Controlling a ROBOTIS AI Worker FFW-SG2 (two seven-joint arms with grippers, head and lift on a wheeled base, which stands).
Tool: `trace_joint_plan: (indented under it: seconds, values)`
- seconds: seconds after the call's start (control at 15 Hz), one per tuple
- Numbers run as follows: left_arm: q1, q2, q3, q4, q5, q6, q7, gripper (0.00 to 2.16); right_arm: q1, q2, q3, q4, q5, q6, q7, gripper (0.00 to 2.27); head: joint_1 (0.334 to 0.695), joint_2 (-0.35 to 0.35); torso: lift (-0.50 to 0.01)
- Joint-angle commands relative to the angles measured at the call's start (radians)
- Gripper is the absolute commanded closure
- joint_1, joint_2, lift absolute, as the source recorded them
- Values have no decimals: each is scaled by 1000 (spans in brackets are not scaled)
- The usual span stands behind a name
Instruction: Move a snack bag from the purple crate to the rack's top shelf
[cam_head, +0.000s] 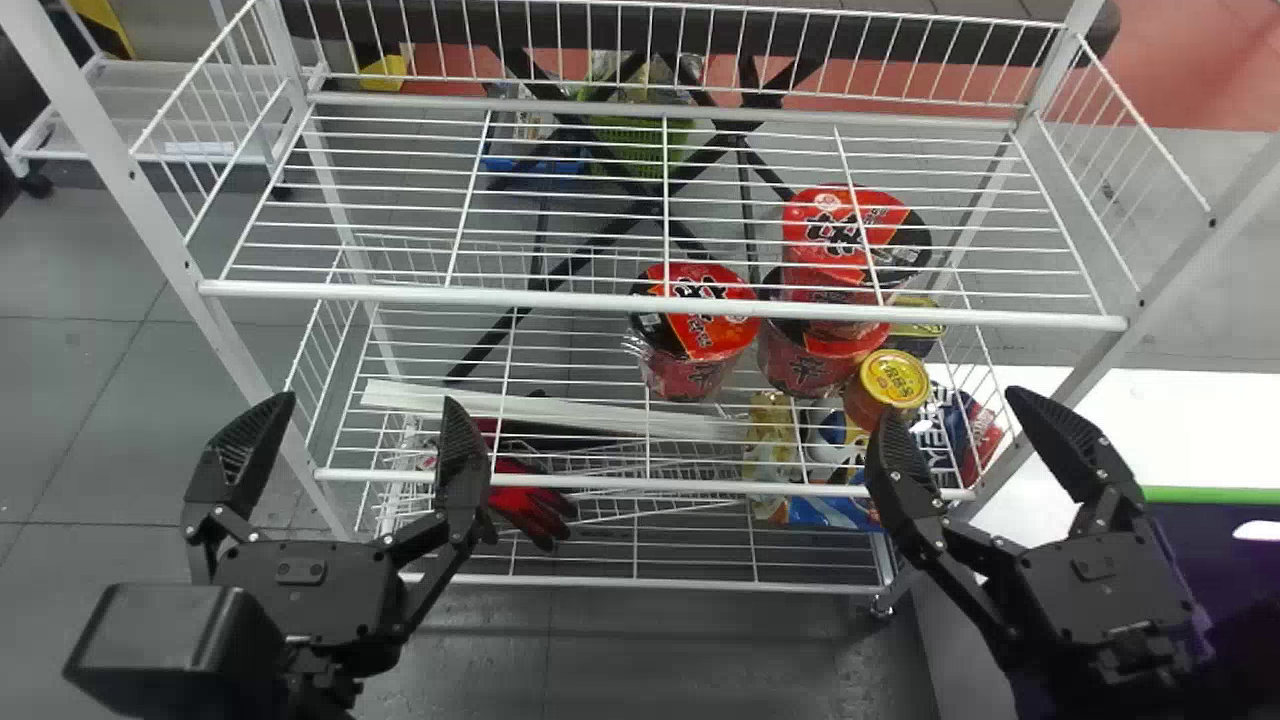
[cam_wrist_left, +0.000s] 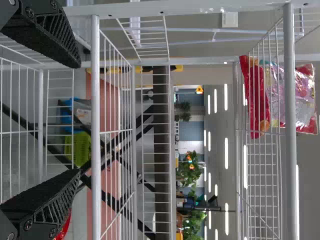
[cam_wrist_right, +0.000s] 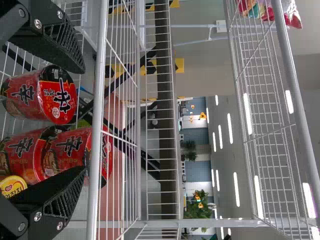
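One shelved snack bag (cam_wrist_left: 306, 95), well above open left fingers (cam_head: 463, 465), open right fingers (cam_head: 900, 475)

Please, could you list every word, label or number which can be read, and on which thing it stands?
"辛": on the sides of the red cups.
Brush lettering on their lids: not surely readable.
Yellow lid: too small to read.
Packs below the cups: too blurred to read.
Red-edged bag: no readable text.
Numbers: none readable.
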Motion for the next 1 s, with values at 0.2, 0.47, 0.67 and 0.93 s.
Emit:
trace_joint_plan:
  seconds: [0.2, 0.47, 0.67, 0.93]
  values:
    - [0, 0, 0, 3, 0, 0, 3, 56, -1, 0, -9, 3, -67, -6, 26, 140, 695, -50, -464]
    - [0, 0, 0, 5, 0, 0, 3, 56, 4, -2, -11, 0, -58, -25, 25, 140, 695, -54, -464]
    - [0, 0, 0, 8, -2, 3, 3, 56, 27, -3, -38, -32, -58, -18, 25, 140, 695, -55, -464]
    - [-5, 0, 0, 20, -2, 3, 3, 56, 109, -6, -190, -193, -113, 202, 12, 140, 695, -88, -464]
